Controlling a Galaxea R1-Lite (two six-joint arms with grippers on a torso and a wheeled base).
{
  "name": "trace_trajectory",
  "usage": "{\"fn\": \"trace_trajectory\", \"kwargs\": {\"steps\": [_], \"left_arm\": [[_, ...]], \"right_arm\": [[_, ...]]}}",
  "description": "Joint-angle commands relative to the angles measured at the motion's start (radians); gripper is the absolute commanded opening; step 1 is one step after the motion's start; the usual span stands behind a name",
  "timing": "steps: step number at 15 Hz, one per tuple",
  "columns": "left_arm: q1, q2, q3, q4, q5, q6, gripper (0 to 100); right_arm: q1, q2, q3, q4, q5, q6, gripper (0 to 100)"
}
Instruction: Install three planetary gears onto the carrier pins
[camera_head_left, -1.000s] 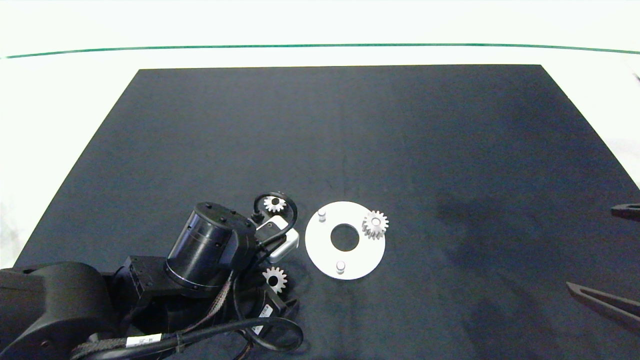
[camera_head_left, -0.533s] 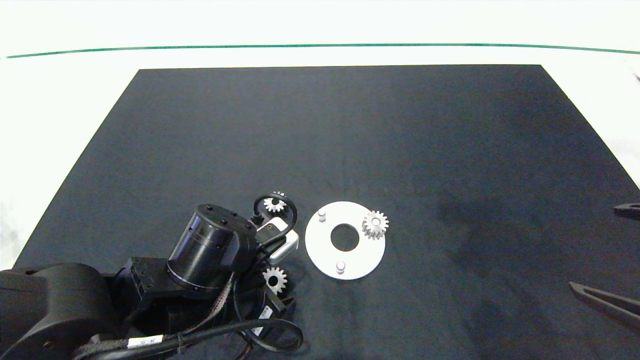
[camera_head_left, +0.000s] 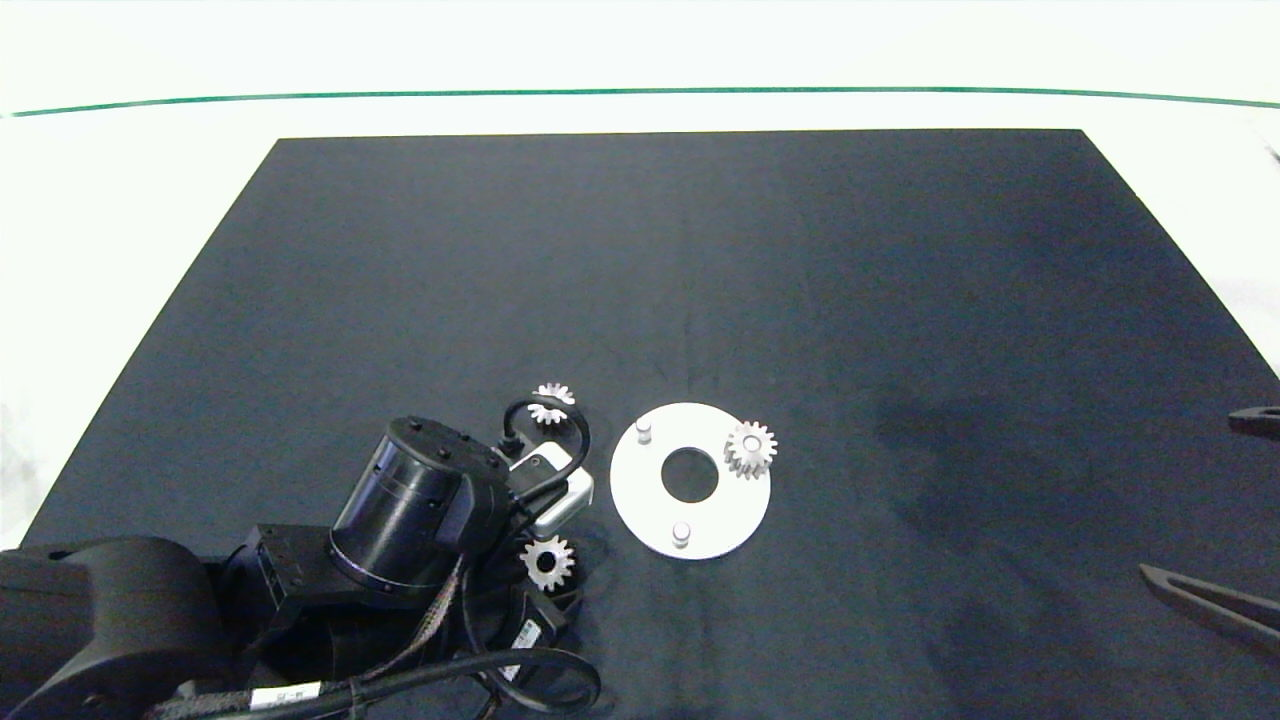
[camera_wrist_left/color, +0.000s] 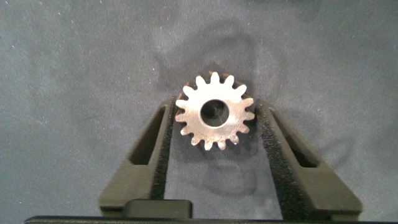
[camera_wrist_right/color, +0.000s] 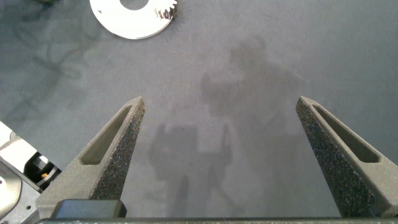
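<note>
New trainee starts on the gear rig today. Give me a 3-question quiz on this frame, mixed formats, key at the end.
1. True or false: two planetary gears are already seated on the white carrier disc.
2. Multiple choice: the gear between the left gripper fingers is
A) lying on the black mat
B) on a carrier pin
C) lying on the disc
3. Fill in: the right gripper, apart from the disc, has its fingers ____.

Key
1. False. One seated gear is on the disc; the two bare pins are free, and a third gear lies on the mat.
2. A; the gear sits between the pads, touching both.
3. Open
</note>
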Motion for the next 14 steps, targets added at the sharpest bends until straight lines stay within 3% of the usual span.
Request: {"fn": "trace_trajectory", "kwargs": {"steps": [1,14], "left_arm": [[-0.003,-0.004,-0.006,-0.003,0.002,0.001,47],[-0.008,-0.028,-0.008,-0.035,0.003,0.007,20]], "right_arm": [[0.0,0.0,0.0,0.003,-0.002,-0.002,100],[0.0,-0.002,0.002,0.001,-0.002,-0.002,100]]}}
